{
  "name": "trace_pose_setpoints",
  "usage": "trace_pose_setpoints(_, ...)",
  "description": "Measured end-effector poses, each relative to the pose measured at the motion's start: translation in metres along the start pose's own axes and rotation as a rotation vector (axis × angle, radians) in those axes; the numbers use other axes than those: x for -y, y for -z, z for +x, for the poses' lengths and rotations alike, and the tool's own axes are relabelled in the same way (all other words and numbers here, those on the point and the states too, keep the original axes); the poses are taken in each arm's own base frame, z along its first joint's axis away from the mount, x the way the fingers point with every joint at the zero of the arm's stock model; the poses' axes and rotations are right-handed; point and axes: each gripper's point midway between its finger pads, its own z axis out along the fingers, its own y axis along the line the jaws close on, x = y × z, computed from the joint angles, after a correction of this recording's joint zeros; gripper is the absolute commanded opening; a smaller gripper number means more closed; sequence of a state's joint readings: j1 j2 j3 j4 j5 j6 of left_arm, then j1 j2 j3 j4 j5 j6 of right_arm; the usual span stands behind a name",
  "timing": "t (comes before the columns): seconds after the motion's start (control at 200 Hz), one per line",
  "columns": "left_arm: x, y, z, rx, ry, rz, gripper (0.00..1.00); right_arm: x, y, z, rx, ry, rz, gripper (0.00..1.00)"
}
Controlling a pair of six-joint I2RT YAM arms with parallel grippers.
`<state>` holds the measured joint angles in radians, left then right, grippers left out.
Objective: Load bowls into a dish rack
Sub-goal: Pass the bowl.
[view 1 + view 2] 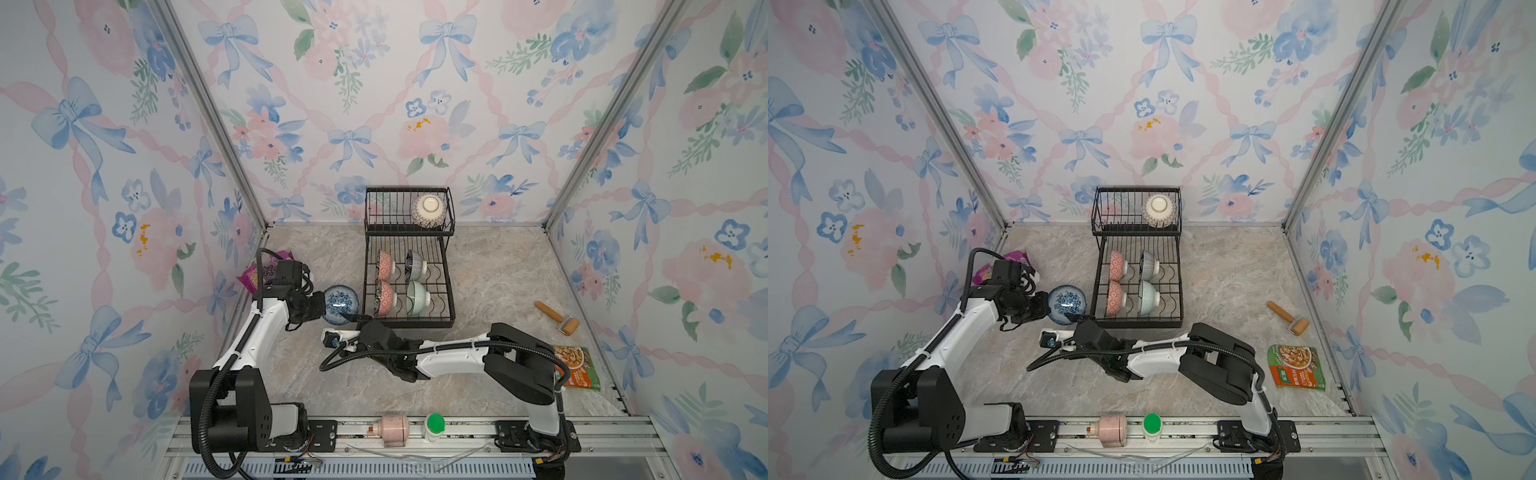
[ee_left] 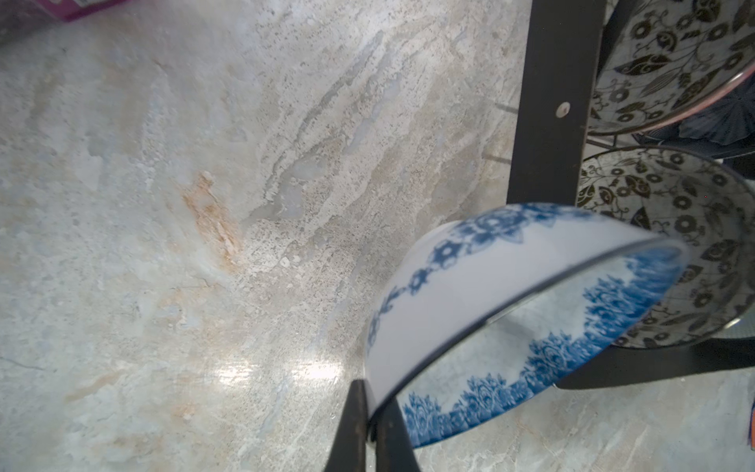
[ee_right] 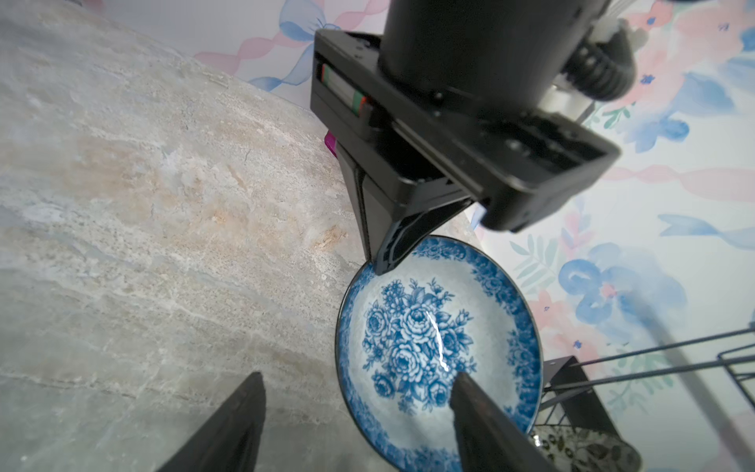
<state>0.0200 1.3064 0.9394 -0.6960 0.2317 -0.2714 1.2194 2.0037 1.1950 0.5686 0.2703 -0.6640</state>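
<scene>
The blue floral bowl (image 3: 439, 347) is held on edge over the marbled bench (image 3: 143, 204), its rim pinched by the left end effector (image 3: 382, 261) — inside facing the camera. The right end effector (image 3: 358, 374) has its fingers spread, one before the bowl's inside, one over bare bench. Beside the bowl show the dish rack (image 3: 653, 363) and a black-and-cream floral bowl (image 3: 584, 453).

No legible text in any view. Print visible on green-and-orange food pouch (image 1: 1296, 366) and purple packet (image 1: 248, 277), both too small and blurred to read. No brand or number made out.
</scene>
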Motion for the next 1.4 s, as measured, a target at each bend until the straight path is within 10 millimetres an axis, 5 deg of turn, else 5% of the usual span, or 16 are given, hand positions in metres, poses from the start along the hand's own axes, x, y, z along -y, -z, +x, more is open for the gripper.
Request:
trace_pose_setpoints(0.475,0.008,0.009,0.000,0.020,0.004,0.018,0.00,-0.009,-0.019,0.000,-0.087,0.090,-0.093,0.43)
trace_pose_setpoints(0.79,0.011,0.011,-0.002,0.027,0.007,0.035,0.00,-0.012,-0.037,0.024,-0.213,0.108,-0.062,0.35)
trace_pose_setpoints(1.4,0.012,0.012,-0.002,0.029,0.006,0.036,0.00,0.003,-0.039,0.033,-0.267,0.096,0.014,0.13)
